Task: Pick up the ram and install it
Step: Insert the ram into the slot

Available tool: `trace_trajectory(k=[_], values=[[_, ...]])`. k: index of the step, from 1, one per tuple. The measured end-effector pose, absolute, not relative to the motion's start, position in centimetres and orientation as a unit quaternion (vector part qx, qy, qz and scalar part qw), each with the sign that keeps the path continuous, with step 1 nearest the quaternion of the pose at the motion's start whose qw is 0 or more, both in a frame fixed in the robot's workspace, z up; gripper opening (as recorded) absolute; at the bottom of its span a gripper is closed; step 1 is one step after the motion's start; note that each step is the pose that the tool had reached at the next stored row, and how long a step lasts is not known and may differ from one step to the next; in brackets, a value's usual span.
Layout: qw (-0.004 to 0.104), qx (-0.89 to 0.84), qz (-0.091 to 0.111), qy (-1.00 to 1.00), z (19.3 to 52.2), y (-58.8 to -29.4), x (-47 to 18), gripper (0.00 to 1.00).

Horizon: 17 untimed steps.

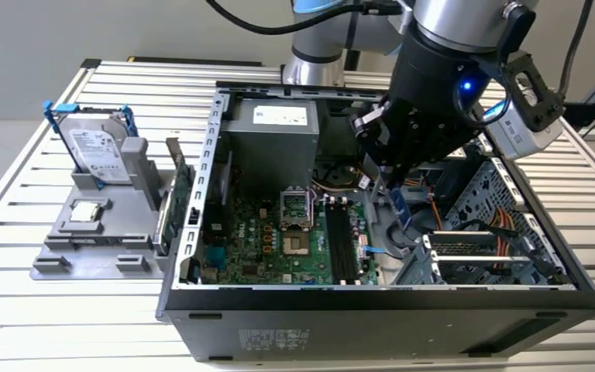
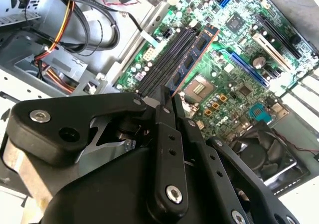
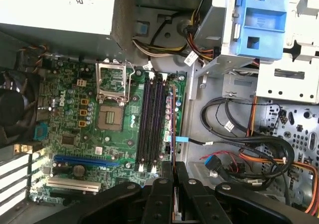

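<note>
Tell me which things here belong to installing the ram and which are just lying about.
Job: ram, end effector gripping it, memory slots.
Lying about: hard drive, green card, grey stand.

The arm [image 1: 463, 19] is a shiny silver tube with a light blue ring [image 1: 318, 6]. A black cable [image 1: 276, 32] curls beside it. Its wrist [image 1: 432, 101] is a black block with a tiny blue light [image 1: 467, 86]. The gripper [image 2: 167, 92] has chunky black fingers [image 2: 164, 122] with round silver screws [image 2: 39, 116].
</note>
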<state>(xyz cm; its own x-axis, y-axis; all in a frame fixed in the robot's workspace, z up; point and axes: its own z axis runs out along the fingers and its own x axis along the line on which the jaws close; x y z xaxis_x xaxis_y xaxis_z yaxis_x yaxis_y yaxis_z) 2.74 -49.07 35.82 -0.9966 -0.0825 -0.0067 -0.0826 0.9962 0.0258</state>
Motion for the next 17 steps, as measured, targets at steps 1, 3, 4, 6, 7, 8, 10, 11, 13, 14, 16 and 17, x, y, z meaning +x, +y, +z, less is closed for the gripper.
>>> trace_trajectory(k=[1, 3, 4, 6, 7, 8, 10, 11, 13, 14, 16, 17], values=[[0.003, -0.039, 0.013, 0.999, 35.7, -49.1, 2.7, 0.0], [0.003, -0.032, 0.013, 0.999, 35.6, -49.1, 2.7, 0.0], [0.003, -0.029, 0.013, 0.999, 35.6, -49.1, 2.7, 0.0], [0.003, -0.02, 0.013, 1.0, 35.4, -49.1, 2.7, 0.0], [0.003, -0.014, 0.013, 1.0, 35.3, -49.1, 2.7, 0.0], [0.003, -0.009, 0.013, 1.0, 35.1, -49.1, 2.7, 0.0], [0.003, 0.0, 0.013, 1.0, 34.9, -49.1, 2.7, 0.0], [0.003, 0.002, 0.013, 1.0, 34.7, -49.0, 2.7, 0.0], [0.003, 0.005, 0.013, 1.0, 34.5, -49.0, 2.7, 0.0], [0.003, 0.007, 0.013, 1.0, 34.4, -49.0, 2.6, 0.0], [0.003, 0.01, 0.013, 1.0, 34.2, -49.0, 2.6, 0.0], [0.003, 0.012, 0.013, 1.0, 34.1, -49.0, 2.6, 0.0]])
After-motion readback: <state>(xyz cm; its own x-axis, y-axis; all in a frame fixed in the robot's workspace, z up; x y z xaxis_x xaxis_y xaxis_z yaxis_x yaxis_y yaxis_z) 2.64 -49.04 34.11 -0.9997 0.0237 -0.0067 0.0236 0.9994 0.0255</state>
